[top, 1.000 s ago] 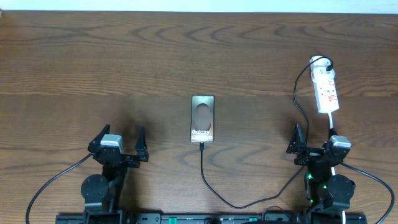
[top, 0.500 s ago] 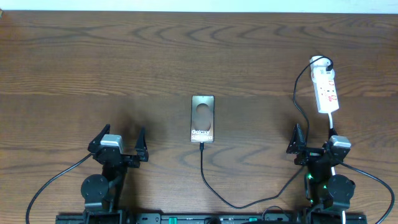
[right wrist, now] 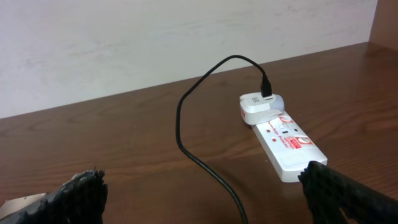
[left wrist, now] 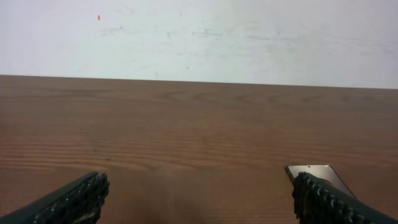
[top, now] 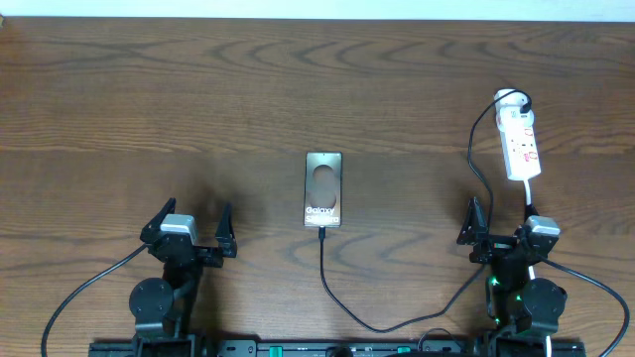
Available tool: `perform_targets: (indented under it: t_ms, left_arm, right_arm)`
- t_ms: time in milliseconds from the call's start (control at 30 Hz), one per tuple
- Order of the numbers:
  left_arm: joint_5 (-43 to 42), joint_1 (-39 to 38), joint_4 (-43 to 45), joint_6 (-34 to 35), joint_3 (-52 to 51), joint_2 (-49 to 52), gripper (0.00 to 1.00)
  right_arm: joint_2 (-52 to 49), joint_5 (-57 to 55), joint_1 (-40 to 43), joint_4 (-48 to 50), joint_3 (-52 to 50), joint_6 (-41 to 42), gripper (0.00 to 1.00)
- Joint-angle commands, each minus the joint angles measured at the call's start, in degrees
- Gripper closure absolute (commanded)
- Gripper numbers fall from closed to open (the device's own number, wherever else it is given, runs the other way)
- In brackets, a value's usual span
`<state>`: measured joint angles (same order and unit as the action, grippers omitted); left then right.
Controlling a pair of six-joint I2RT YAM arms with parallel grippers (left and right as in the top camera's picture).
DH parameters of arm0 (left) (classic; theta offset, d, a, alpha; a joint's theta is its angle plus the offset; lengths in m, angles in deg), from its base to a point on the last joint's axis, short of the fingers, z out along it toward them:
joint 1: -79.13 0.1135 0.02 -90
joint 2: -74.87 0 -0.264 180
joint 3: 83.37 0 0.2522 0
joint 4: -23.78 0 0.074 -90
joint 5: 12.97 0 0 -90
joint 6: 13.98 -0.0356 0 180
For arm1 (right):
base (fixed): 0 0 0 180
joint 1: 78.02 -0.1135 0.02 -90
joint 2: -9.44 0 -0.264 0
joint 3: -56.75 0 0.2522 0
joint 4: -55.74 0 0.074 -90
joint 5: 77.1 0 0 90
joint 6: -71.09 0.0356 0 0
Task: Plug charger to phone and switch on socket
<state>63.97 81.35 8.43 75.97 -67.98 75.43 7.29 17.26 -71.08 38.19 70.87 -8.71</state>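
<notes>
Overhead first: the phone (top: 323, 189) lies flat mid-table, its "Galaxy" lettering at the end toward my arms. The charger (top: 322, 266) has its plug tip touching the phone's near edge, but I cannot tell if it is fully seated. Its cable loops toward the near edge, then climbs the right side to the socket (top: 520, 145) at far right, entering a white adapter (top: 508, 99) at the strip's far end. The left gripper (top: 194, 212) hovers left of the phone, jaws spread wide, holding nothing. The right gripper (top: 501, 220) sits near the socket's near end, jaws apart, empty.

Left wrist: 2 fingers (left wrist: 71, 200) at the bottom corners, wood table (left wrist: 186, 124) between them, the phone's corner beside the right one.

Right wrist: socket ahead to the right, cable arcing into the adapter. I cannot read the switch position.
</notes>
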Motion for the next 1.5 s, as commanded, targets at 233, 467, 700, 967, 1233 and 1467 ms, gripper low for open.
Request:
perform_targets:
  t_ms: [233,467,700,967,1233,1467]
  left_arm:
    - [-1.5,0.3,-1.4,-1.1,-1.4,-0.5,0.04]
    - [-1.5,0.3,-1.4,-1.5,-1.4,-0.5,0.04]
    - [-1.2,0.3,-1.4,-3.2,-1.4,-0.5,0.04]
    - [0.6,0.3,-1.6,-3.1,-1.4,-0.5,0.04]
    - [0.6,2.1,-1.6,-2.4,-1.4,-0.5,0.04]
    - [0.6,2.9,-1.3,-2.3,-1.4,-0.5,0.04]
  right_arm:
    - [0.0,-0.4,-0.4,-0.3,-0.1,-0.4,0.01]
    - [0.0,-0.4,-0.4,-0.3,0.0,-0.4,0.01]
    - [0.0,-0.4,-0.4,-0.3,0.0,-0.4,0.01]
    - [0.0,-0.4,-0.4,-0.3,0.0,-0.4,0.01]
    - [0.0,-0.4,-0.4,-0.3,0.0,-0.4,0.01]
    - [0.0,-0.4,-0.4,-0.3,0.0,-0.4,0.01]
